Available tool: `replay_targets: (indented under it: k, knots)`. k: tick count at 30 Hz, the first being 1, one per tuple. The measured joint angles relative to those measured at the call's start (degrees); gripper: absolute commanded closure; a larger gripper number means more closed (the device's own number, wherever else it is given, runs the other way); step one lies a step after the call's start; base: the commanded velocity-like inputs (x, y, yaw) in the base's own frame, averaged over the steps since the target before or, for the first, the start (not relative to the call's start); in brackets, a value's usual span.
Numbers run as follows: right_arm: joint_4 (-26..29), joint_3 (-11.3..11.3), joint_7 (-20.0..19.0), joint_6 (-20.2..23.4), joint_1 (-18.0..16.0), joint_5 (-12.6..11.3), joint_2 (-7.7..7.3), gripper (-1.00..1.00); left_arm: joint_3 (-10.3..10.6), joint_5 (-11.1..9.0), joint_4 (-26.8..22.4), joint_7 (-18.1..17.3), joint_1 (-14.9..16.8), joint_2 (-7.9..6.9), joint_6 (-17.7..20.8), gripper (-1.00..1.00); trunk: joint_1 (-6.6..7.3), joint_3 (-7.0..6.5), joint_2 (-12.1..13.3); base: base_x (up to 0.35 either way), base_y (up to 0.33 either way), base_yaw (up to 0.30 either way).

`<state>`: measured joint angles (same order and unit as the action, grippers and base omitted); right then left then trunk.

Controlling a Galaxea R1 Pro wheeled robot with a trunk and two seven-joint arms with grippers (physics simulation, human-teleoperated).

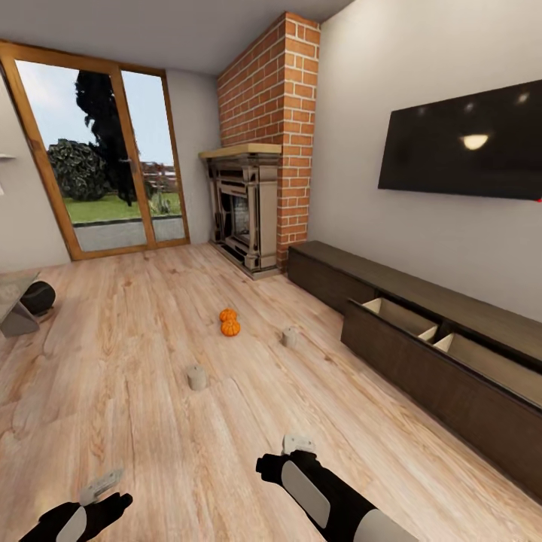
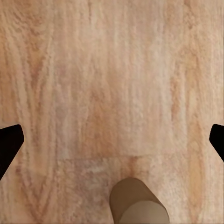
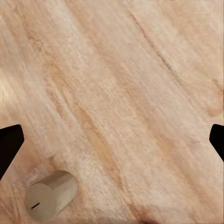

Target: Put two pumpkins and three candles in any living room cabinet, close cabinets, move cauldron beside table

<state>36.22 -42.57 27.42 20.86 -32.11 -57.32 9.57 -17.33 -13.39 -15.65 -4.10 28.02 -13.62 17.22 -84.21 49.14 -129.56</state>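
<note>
While both arms hung low over the floor [image 1: 150, 391], the left tool [image 2: 112, 140] had its dark fingers spread wide apart over bare planks, and the right tool [image 3: 112, 140] stood just as wide, holding nothing. In the left wrist view a beige candle [image 2: 137, 205] lay near the tool; in the right wrist view another candle [image 3: 50, 194], a short faceted cylinder with a small dark wick mark on its end, rested on the wood off to one side of the fingers. In the head view the left tool [image 1: 90, 504] and the right tool [image 1: 282, 463] were low in the frame, each with a pale part of its own.

No writing could be read anywhere. The floor was pale wood-grain planking. Farther out stood two candles, one [image 1: 197, 377] mid-floor and one [image 1: 290, 336] nearer the cabinet [image 1: 421, 361]. Two small orange pumpkins [image 1: 229, 322] sat touching each other beyond them. The cabinet, long, low and dark brown, ran along the right wall; its nearer front [image 1: 436, 376] was pulled out, showing a pale divided interior, while the farther front looked shut. Above it hung a black screen [image 1: 463, 143]. A brick chimney [image 1: 267, 113] with a fireplace [image 1: 241, 218] filled the corner, beside wood-framed glass doors [image 1: 105, 158]. At the left edge a grey tabletop [image 1: 11, 297] showed with a black rounded object [image 1: 36, 297] just beside it.
</note>
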Motion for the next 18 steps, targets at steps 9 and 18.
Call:
replay_targets:
  k: [9,18]
  knots:
    - [19.9,1.3,-0.2,9.0,0.1,0.0,-0.48,-1.00,0.2,0.0,0.0,0.0,0.0,-0.16,0.1,-1.00,-1.97,1.61,-3.6,0.000,0.000,0.000]
    - [48.6,2.9,-3.0,9.5,1.2,0.0,-7.61,-1.00,0.2,0.1,0.0,-0.1,0.0,-0.12,0.1,-1.00,-3.95,3.23,-7.2,0.000,0.000,0.000]
